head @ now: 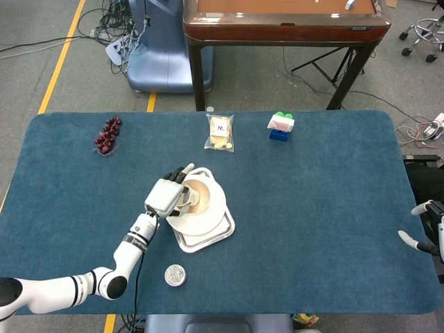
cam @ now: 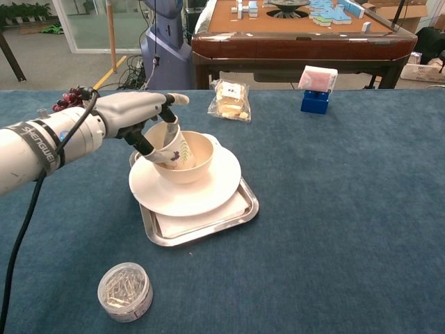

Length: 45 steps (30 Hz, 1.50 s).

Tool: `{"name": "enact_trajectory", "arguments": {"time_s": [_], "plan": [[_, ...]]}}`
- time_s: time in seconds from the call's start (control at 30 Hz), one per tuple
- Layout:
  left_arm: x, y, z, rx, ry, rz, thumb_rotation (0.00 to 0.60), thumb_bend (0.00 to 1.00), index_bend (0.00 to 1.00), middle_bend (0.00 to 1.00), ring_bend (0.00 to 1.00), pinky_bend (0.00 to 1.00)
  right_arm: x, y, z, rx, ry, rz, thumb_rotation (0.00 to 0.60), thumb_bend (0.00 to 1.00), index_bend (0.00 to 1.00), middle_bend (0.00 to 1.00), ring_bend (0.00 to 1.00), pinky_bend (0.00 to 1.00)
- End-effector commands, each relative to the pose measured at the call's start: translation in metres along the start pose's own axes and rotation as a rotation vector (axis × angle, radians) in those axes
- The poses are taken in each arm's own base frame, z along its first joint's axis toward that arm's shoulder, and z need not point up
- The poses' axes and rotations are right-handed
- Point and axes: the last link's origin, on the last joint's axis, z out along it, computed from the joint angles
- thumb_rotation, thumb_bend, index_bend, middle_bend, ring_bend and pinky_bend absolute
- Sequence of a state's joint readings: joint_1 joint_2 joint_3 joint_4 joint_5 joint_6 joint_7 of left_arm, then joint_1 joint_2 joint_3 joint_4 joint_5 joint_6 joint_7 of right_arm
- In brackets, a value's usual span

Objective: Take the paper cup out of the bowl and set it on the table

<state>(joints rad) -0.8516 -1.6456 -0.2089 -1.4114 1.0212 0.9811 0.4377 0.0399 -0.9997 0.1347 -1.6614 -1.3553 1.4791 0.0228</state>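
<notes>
The white paper cup [cam: 174, 148], with a leaf print on its side, leans to the left over the near-left rim of the cream bowl [cam: 200, 154]. My left hand [cam: 132, 111] pinches the cup's rim, thumb outside and a finger inside. In the head view the left hand [head: 165, 196] covers the left part of the bowl [head: 206, 189], and the cup [head: 189, 200] shows just beside the fingers. My right hand [head: 424, 229] hangs at the table's right edge, fingers apart and holding nothing.
The bowl stands on a white plate [cam: 195, 198] set on a metal tray [cam: 215, 224]. A clear tub of clips [cam: 125, 291] lies near the front left. Grapes [head: 107, 134], a snack bag [cam: 229, 99] and a blue block with a pink top [cam: 316, 89] lie further back.
</notes>
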Motion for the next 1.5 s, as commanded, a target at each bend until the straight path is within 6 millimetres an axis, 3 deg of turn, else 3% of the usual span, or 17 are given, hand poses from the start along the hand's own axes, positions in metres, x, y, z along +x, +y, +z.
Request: {"name": "enact_trajectory", "arguments": {"time_s": [0.03, 0.43, 0.77, 1.1, 1.5], "plan": [[0.006, 0.000, -0.002, -0.004, 0.014, 0.018, 0.600, 0.31, 0.64, 0.00, 0.00, 0.16, 0.000, 0.000, 0.000, 0.000, -0.001, 0.000, 0.600, 0.01, 0.48, 0.43, 0.31, 0.45], [0.038, 0.000, -0.013, 0.008, 0.065, 0.103, 0.600, 0.31, 0.64, 0.00, 0.00, 0.16, -0.002, -0.001, 0.001, 0.002, -0.006, -0.006, 0.600, 0.01, 0.48, 0.43, 0.31, 0.45], [0.059, -0.016, -0.027, 0.069, 0.081, 0.184, 0.600, 0.31, 0.64, 0.00, 0.00, 0.16, -0.003, -0.001, 0.001, 0.002, -0.007, -0.011, 0.600, 0.01, 0.48, 0.43, 0.31, 0.45], [0.064, -0.059, -0.041, 0.209, 0.023, 0.284, 0.600, 0.31, 0.64, 0.00, 0.00, 0.16, -0.004, -0.002, 0.000, 0.003, -0.013, -0.013, 0.600, 0.01, 0.48, 0.43, 0.31, 0.45], [0.044, -0.111, -0.054, 0.330, -0.102, 0.337, 0.600, 0.31, 0.64, 0.00, 0.00, 0.16, -0.006, -0.002, 0.001, 0.003, -0.018, -0.014, 0.600, 0.01, 0.48, 0.43, 0.31, 0.45]]}}
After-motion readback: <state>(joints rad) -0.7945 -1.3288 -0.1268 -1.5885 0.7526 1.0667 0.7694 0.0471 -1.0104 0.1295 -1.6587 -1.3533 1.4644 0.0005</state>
